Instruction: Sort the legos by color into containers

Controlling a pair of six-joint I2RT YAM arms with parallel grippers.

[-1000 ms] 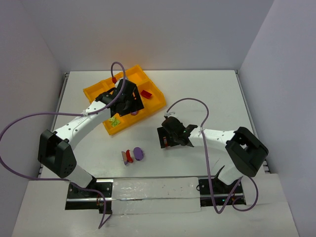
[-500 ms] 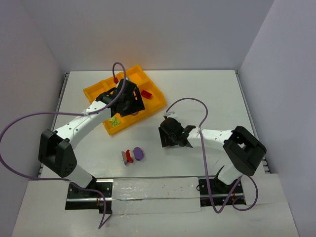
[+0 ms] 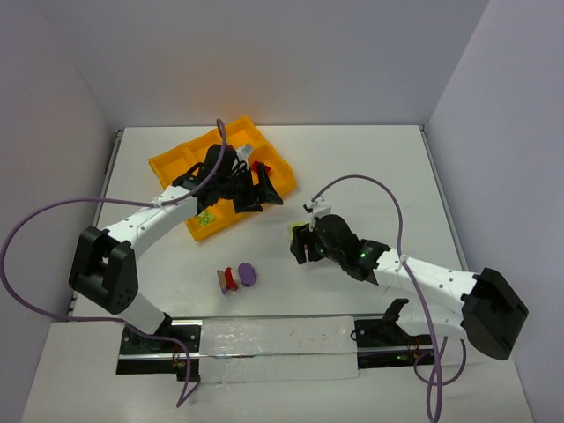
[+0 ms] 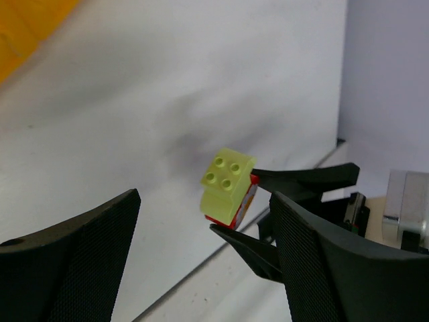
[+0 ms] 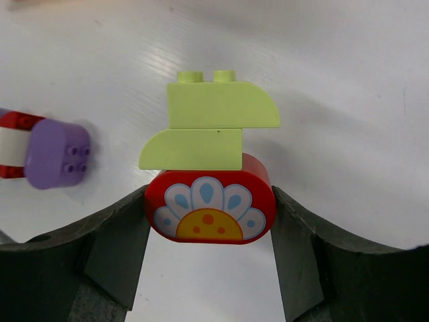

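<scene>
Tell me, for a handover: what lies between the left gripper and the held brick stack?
Only bare table between left gripper and brick stack, per top and left wrist views.

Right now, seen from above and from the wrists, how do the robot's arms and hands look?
The left arm and the right arm both have white links, black joints and a black shoulder block. A purple cable loops loosely along each one. The left hand and the right hand are black, each with two broad curved fingers, mesh-textured on the left.
</scene>
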